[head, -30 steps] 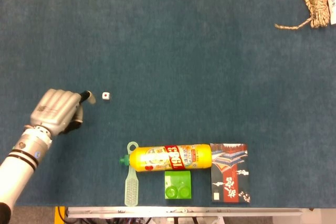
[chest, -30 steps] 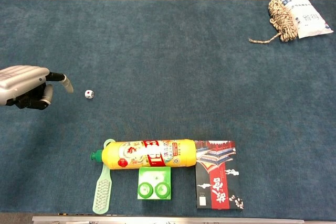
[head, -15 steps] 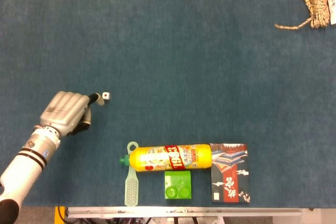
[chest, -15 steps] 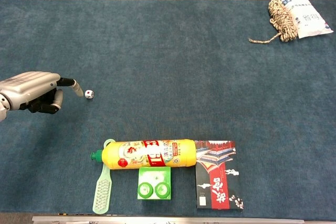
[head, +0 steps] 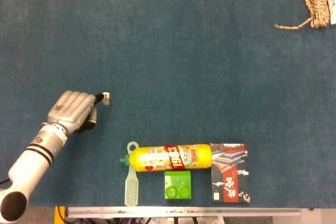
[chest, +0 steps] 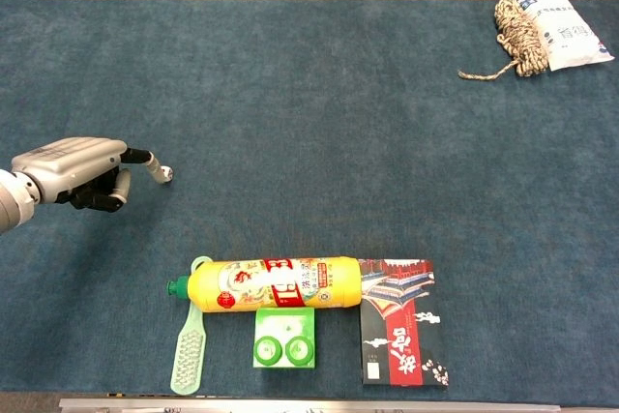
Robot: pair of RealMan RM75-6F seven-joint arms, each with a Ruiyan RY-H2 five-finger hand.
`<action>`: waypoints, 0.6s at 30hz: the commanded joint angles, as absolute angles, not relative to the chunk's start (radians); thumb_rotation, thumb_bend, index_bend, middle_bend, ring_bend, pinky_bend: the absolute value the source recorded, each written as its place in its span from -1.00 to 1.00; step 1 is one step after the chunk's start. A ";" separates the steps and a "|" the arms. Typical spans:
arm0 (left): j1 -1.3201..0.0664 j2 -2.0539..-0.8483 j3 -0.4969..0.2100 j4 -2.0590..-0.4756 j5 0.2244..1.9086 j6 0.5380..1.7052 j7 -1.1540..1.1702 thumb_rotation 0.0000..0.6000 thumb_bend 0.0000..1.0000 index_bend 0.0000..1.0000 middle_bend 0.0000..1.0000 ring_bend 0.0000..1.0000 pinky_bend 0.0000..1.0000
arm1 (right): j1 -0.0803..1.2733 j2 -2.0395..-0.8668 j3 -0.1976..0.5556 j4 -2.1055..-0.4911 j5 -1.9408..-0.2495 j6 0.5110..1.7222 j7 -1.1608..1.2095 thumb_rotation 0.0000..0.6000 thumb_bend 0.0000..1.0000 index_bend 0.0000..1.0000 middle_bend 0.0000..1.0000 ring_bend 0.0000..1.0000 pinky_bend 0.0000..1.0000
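The left hand (head: 73, 110) has slid right across the blue cloth until its one outstretched fingertip (chest: 155, 166) touches the small white die (head: 106, 96). Its other fingers are curled in, gripping nothing. Contact looks made, so a nudge seems possible.

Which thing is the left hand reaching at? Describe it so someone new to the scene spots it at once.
On the blue table cloth, look at the left side, above the yellow bottle. Just off the left hand, at its outstretched fingertip, lies a small white die. It is by far the smallest item and lies alone.

Small white die (head: 106, 96) lies on blue cloth, touching fingertip.
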State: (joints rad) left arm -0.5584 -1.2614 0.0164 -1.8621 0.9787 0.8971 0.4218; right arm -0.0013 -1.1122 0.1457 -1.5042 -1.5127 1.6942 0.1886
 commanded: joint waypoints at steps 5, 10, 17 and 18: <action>-0.561 -1.285 0.022 -1.814 0.994 0.886 0.377 1.00 0.78 -0.46 1.00 0.94 1.00 | -0.002 -1.112 0.147 -1.504 -1.512 1.693 0.190 1.00 -0.22 -0.21 -0.15 -0.29 0.07; -0.564 -1.294 0.029 -1.798 0.993 0.884 0.368 1.00 0.78 -0.46 1.00 0.94 1.00 | -0.002 -1.112 0.148 -1.503 -1.510 1.689 0.192 1.00 -0.22 -0.21 -0.15 -0.29 0.07; -0.569 -1.306 0.035 -1.778 0.987 0.881 0.360 1.00 0.78 -0.46 1.00 0.95 1.00 | 0.000 -1.111 0.148 -1.503 -1.510 1.684 0.192 1.00 -0.22 -0.21 -0.15 -0.29 0.07; -0.570 -1.307 0.036 -1.777 0.988 0.883 0.362 1.00 0.78 -0.46 1.00 0.95 1.00 | 0.000 -1.111 0.149 -1.503 -1.509 1.683 0.193 1.00 -0.22 -0.21 -0.15 -0.29 0.07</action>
State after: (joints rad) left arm -0.5694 -1.3068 0.0360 -1.7772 0.9875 0.8825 0.3618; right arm -0.0001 -1.1112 0.1488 -1.5032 -1.5089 1.6828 0.1926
